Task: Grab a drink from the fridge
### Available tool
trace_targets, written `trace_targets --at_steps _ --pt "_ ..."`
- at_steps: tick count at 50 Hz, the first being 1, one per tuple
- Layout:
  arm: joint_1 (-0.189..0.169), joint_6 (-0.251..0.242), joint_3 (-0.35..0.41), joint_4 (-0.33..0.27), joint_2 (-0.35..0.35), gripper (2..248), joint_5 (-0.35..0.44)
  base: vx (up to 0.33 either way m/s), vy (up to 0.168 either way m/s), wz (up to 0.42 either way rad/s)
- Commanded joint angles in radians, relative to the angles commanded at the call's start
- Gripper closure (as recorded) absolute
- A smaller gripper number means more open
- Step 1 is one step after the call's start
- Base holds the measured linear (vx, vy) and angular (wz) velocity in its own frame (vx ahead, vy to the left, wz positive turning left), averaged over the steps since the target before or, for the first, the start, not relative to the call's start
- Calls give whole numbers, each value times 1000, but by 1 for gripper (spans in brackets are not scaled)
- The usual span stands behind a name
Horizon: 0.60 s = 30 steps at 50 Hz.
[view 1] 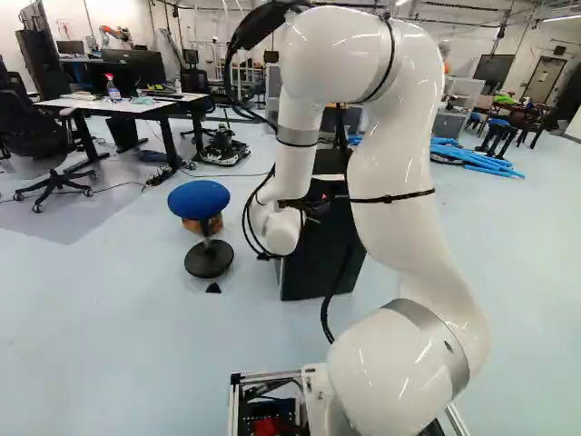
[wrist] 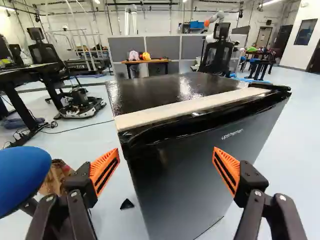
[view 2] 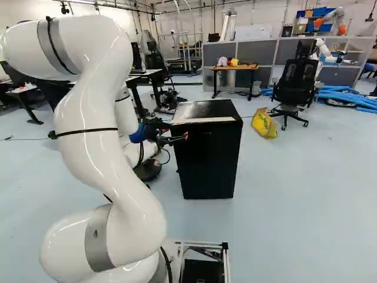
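Pale, smooth floor (view 2: 283, 230) with a faint gloss is noted under the whole setup. Nearest, the gripper (wrist: 166, 162) is observed with its two fingers spread wide and nothing pinched between them; their orange pads are ribbed and wedge-shaped, and the linkages behind are matt black. Ahead of it the black fridge (wrist: 195, 160) is seen, boxy and upright on the floor, its front apparently closed. No drink is visible; it is presumed to be held inside. The step in hand is judged to be the approach to the door. Next, a purchase on the door's free edge is called for, then a pull, before any reaching in; which side is hinged cannot be told. Slipping of the pads on the sleek face should be guarded against. Along the top's front edge a pale, flat strip (wrist: 190, 106) is laid, dull against the glossy, light-catching top. Off to one side, a stool (view 1: 198, 198) is noted, its rounded blue seat set over a dark disc base. Farther back, a crumpled yellow bag (view 2: 264, 122) is recorded, then grey, flat-panelled partitions (view 2: 259, 52).
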Motion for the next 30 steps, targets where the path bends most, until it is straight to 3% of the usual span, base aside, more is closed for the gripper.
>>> trace_targets --at_steps 18,30 --pt "13 0 -47 30 -76 3 43 0 0 0" --pt "28 0 -68 52 -88 3 73 0 0 0"
